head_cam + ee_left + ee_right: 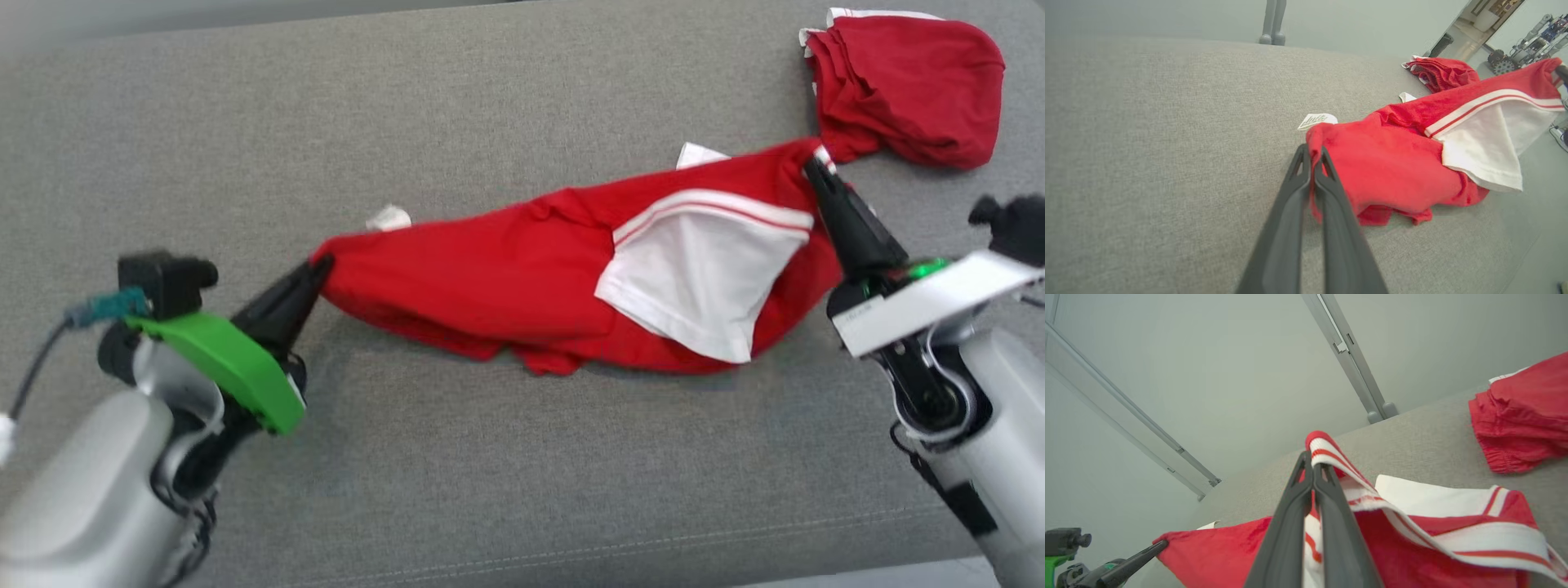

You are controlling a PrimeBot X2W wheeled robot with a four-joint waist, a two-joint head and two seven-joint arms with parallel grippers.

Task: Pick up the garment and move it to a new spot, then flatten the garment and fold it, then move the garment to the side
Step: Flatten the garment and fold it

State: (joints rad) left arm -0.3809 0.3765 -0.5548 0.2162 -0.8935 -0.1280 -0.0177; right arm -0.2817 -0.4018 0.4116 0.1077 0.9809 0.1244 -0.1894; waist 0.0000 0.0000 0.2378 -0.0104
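The garment is red with a white panel and white stripes. It hangs stretched between my two grippers over the grey cushioned surface, its middle sagging onto the fabric. My left gripper is shut on its left end, seen close in the left wrist view where red cloth bunches at the fingertips. My right gripper is shut on the striped right edge. In the right wrist view the striped hem curls over the closed fingers.
A second red garment lies bunched at the far right corner of the surface. White tags stick out behind the held cloth. The surface's front edge runs along the bottom of the head view. Wide bare cushion lies to the left.
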